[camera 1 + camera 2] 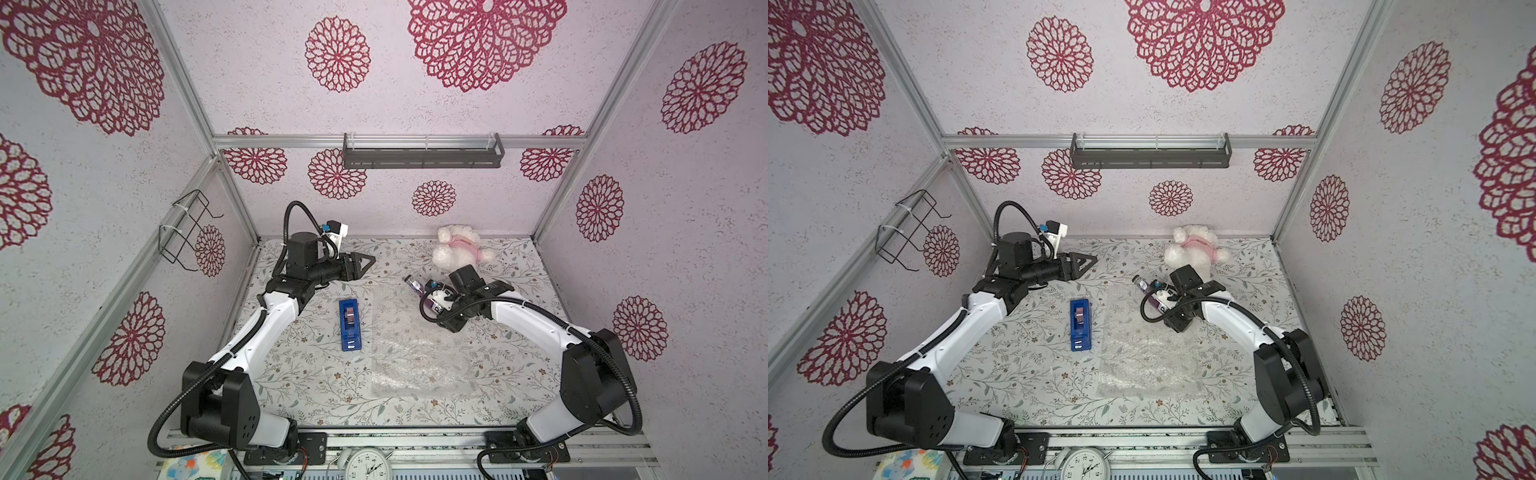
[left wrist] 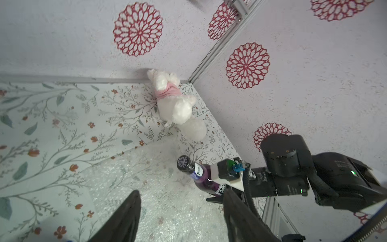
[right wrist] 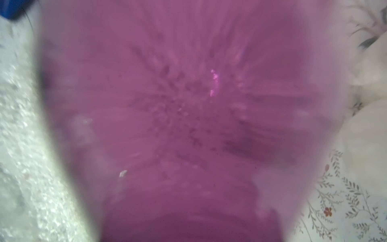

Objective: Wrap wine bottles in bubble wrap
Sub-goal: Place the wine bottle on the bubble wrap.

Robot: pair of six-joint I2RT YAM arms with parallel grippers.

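The dark purple wine bottle (image 1: 417,287) hangs tilted over the far right corner of the bubble wrap (image 1: 415,349), neck pointing to the back left. My right gripper (image 1: 435,306) is shut on its body, mostly hidden under the wrist camera. The purple glass (image 3: 188,125) fills the right wrist view, blurred. In the left wrist view the bottle (image 2: 201,178) shows its dark cap and pale label. My left gripper (image 1: 365,262) stands open and holds nothing, raised near the back left and well apart from the bottle. Both top views show the clear sheet (image 1: 1142,349) lying flat.
A blue tape dispenser (image 1: 349,319) lies just left of the wrap. A white plush toy (image 1: 459,245) in pink sits at the back wall, close behind the right wrist. A dark shelf (image 1: 422,156) and a wire rack (image 1: 187,228) hang on the walls.
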